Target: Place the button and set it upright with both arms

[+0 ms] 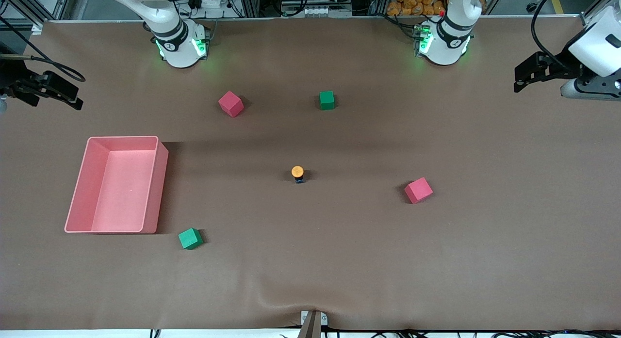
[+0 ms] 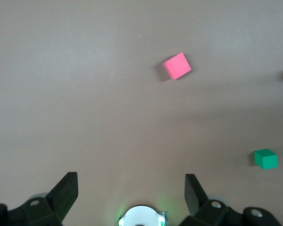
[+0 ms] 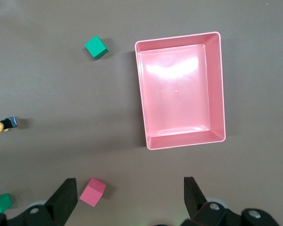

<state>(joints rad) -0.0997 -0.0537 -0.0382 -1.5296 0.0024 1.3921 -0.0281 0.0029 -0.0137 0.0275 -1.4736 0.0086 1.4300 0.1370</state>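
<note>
The brown paper-covered table [image 1: 485, 260] is the biggest thing here, and on it, toward the right arm's end, sits the pink rectangular plastic bin [image 1: 162, 183], open side up with nothing showing inside it. Both arms wait, drawn up high at the two ends of the table: the right gripper [image 3: 127, 200] hangs over the stretch around the bin and the left gripper [image 2: 131, 195] over the bare end by its own base, and each has its jaws spread wide with nothing between them. Four foam cubes lie scattered: a pink cube [image 1: 231, 104] and a green cube [image 1: 327, 100] close to the bases, another pink cube [image 1: 418, 190] toward the left arm's end, and another green cube [image 1: 190, 238] just off the bin's near corner. The smallest thing is the task's own, the little button with an orange cap on a dark blue body [image 1: 298, 174], at mid-table, well apart from everything. From above its round cap faces up and it looks to be standing, though the right wrist view leaves me unsure. That fits either a job finished or one awaiting a tidy-up, so I would check its posture before any reach.
</note>
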